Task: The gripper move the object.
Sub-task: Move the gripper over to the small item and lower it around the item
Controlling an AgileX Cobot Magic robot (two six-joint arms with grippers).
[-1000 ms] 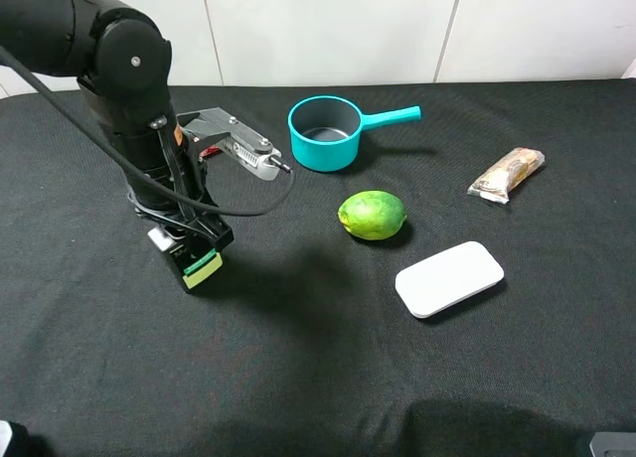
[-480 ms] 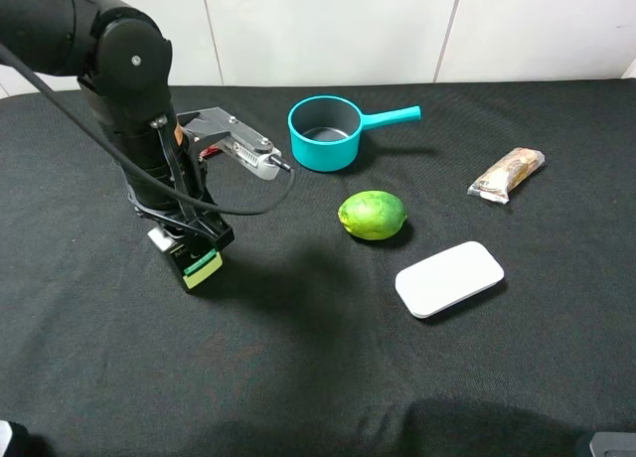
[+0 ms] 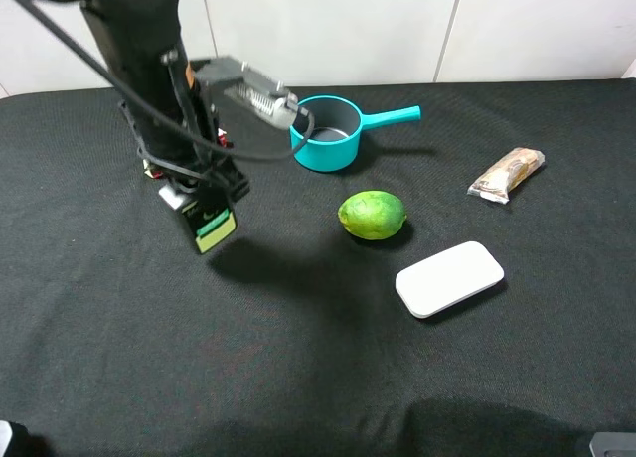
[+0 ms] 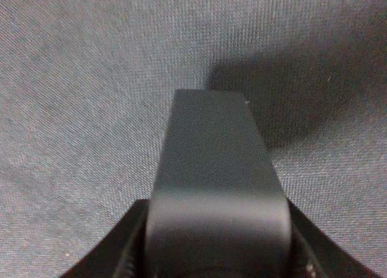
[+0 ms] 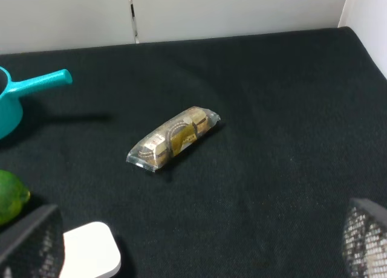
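Careful: your left gripper [image 3: 204, 211] is clamped on the box [image 3: 215, 229], which hangs between its jaws above the cloth [image 3: 298, 378]. A shallow pinch could let it slip or twist.

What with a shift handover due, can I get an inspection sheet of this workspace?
Surface: black cloth, flat.
Job's things: dark box, held clear of the cloth.
Clutter: teal pot, green fruit, white case, snack packet, all apart.
Grippers: left gripper shut on the box; right gripper open, empty.
Cables: black cable looping off the left arm near the pot.
Surroundings: white wall panels behind.
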